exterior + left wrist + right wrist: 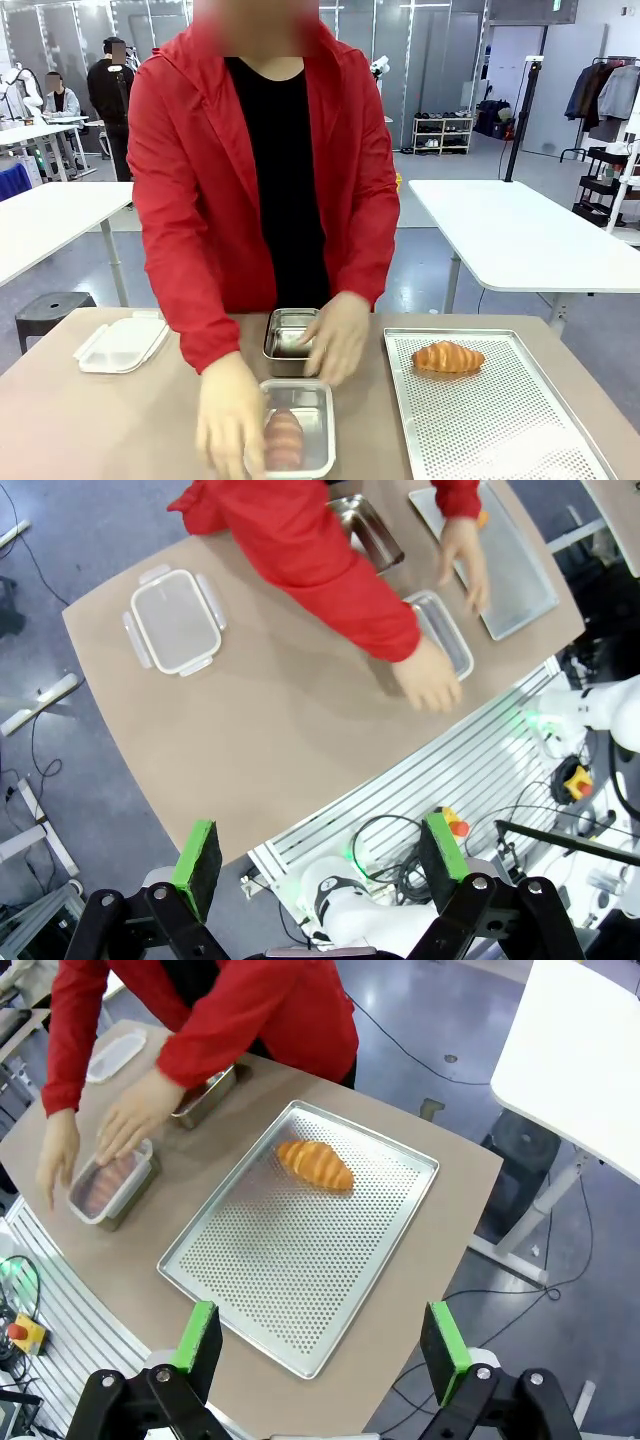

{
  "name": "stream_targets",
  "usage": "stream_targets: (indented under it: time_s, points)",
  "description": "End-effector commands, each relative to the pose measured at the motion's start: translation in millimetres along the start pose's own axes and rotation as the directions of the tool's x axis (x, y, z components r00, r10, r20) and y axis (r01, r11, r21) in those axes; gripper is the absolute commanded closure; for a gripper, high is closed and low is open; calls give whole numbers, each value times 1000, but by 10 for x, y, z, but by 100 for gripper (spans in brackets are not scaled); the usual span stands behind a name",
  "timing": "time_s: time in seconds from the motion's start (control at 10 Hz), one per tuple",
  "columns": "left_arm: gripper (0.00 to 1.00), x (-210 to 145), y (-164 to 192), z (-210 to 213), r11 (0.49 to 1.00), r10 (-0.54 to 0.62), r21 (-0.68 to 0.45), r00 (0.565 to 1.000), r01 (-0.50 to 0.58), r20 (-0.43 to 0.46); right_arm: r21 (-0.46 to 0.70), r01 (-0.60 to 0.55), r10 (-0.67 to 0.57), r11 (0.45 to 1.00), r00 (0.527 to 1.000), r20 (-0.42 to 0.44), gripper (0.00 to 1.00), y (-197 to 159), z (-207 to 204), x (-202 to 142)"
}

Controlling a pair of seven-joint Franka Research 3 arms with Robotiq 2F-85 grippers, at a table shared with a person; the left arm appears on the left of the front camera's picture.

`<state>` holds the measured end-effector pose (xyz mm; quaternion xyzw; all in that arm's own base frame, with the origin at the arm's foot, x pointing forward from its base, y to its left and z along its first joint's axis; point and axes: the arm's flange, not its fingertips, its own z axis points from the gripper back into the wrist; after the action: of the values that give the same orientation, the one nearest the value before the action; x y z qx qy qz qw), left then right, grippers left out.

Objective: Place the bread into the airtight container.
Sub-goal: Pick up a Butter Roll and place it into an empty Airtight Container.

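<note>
A golden croissant-shaped bread [447, 357] [315, 1164] lies at the far end of the perforated metal tray [500, 430] [290, 1270]. A clear airtight container [322, 400] [130, 1200] [447, 640] stands at the table's front middle with a reddish-brown bread [283, 438] [103, 1182] inside. The person's two hands rest at this container, one on its left side, one at its far rim. Its white clip lid [122, 343] [175, 620] [115, 1055] lies apart at the left. My left gripper [320, 855] and right gripper [320, 1340] hang open high above the table, holding nothing.
A steel container [290, 340] [365, 530] [205, 1095] stands just behind the clear one, under the person's arm. The person in a red jacket leans over the table's middle. White tables and a black stool [50, 305] stand beyond the far edge.
</note>
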<state>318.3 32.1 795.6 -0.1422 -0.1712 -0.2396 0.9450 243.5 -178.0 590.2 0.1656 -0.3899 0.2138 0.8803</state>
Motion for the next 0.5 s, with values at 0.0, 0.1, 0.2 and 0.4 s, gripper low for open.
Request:
stream_targets:
  time_s: [0.0, 0.1, 0.2, 0.4]
  points:
    - [0, -10, -9, 3, 1000, -10, -1, 1000, 10, -2, 0, 0, 0, 1000, 1000, 0, 0, 0, 0, 0]
    - [0, -10, -9, 3, 1000, -10, -1, 1000, 10, -2, 15, -52, 52, 999, 998, -37, 0, 52, -19, 123]
    - [0, -10, -9, 3, 1000, -10, -1, 1000, 10, -2, 58, -198, 203, 978, 974, -96, 0, 128, -129, 386]
    - [0, -10, -9, 3, 1000, -10, -1, 1000, 10, -2, 129, -390, 409, 912, 891, -196, 0, 173, -456, 862]
